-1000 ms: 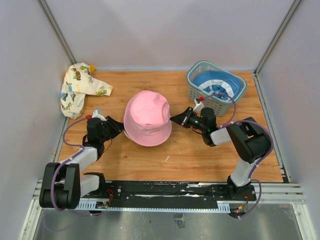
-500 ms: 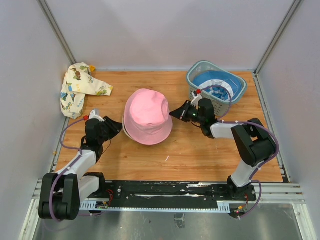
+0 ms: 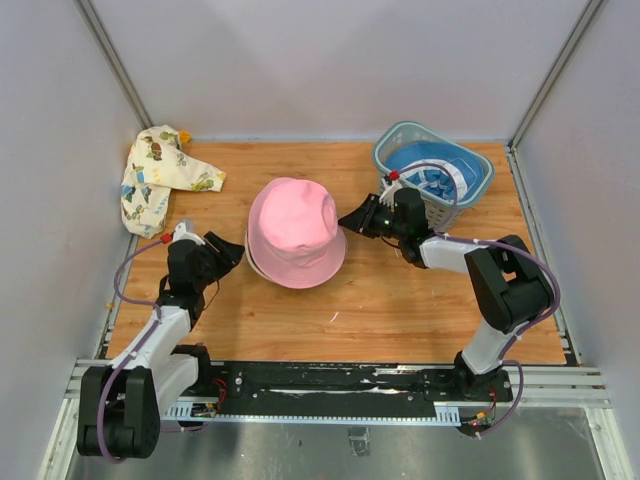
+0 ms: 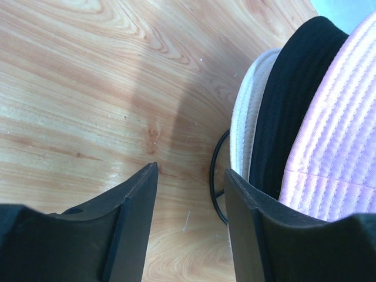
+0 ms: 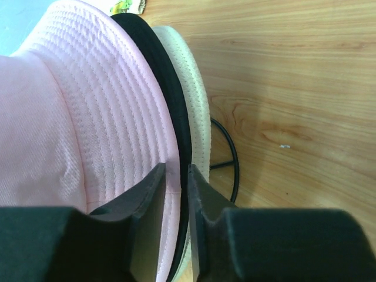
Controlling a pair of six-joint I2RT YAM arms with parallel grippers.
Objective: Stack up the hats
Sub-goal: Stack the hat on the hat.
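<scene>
Three hats are nested mid-bench, between my two end effectors: the pink hat (image 3: 295, 230) on top, the black hat (image 4: 294, 100) under it and the cream hat (image 4: 247, 117) at the bottom. Far beyond the left end effector (image 3: 230, 250) lies a crumpled patterned cloth (image 3: 160, 175) (at least I read it as one). That end effector has its fingers apart and empty, low over the bench (image 3: 380, 300), with the stacked brims just to its right. The right end effector (image 3: 352, 222) sits at the opposite brim edge with its fingers nearly together. The pink and black brims run into the slit, but I cannot tell whether they are pinched. Just beyond it, a blue hat (image 3: 430, 165) lies in the basket (image 3: 400, 185). These look light and floppy, so I would pinch a stitched brim, the stiffest part, and expect the crown to sag.
</scene>
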